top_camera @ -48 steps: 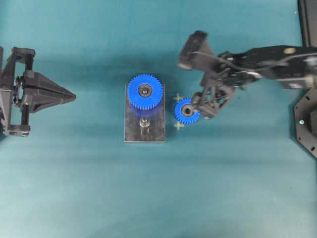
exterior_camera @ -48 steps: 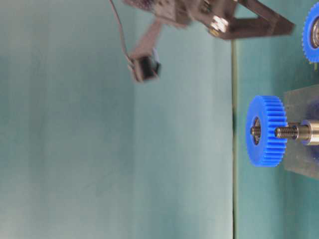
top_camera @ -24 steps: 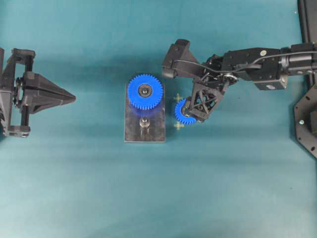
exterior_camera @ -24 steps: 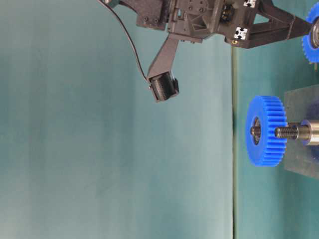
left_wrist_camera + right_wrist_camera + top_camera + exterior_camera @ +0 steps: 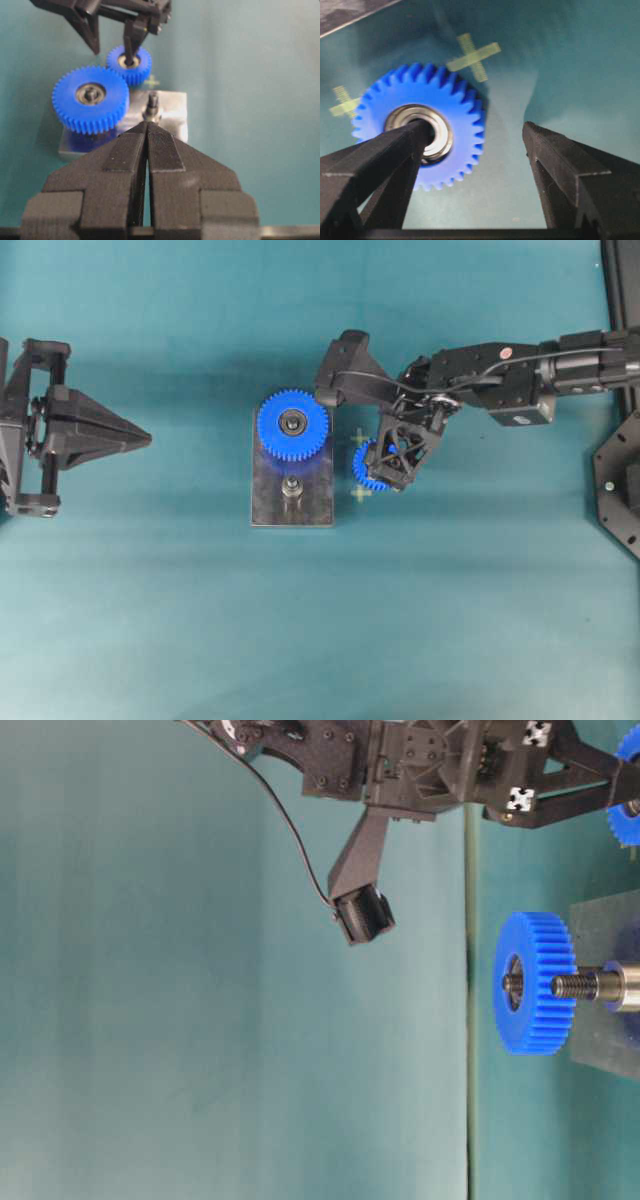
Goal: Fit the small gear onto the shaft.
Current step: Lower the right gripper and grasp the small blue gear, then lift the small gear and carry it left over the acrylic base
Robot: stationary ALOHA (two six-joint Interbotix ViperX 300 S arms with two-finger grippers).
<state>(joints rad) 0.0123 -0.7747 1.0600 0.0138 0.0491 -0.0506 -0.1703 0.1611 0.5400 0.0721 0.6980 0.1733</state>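
The small gear (image 5: 364, 466) lies flat on the teal table, just right of the grey plate (image 5: 292, 508). My right gripper (image 5: 395, 460) hangs open right over it. In the right wrist view one finger (image 5: 385, 160) covers the metal-ringed hole of the small gear (image 5: 457, 100), and the other finger (image 5: 560, 165) stands off its rim over bare table. The shaft (image 5: 292, 486) stands bare on the plate, in front of the larger blue gear (image 5: 293, 425). My left gripper (image 5: 140, 437) is shut and empty, far left, pointing at the shaft (image 5: 152, 104).
Two yellow cross marks (image 5: 360, 438) (image 5: 361, 494) flank the small gear on the table. The larger gear (image 5: 91, 97) overhangs the plate's far end, close to the right arm's wrist camera housing (image 5: 342, 365). Black equipment (image 5: 620, 490) sits at the right edge.
The right arm has swung left and come down over the small gear, jaws staying wide. One finger now covers the gear's hole. The left arm has not moved.
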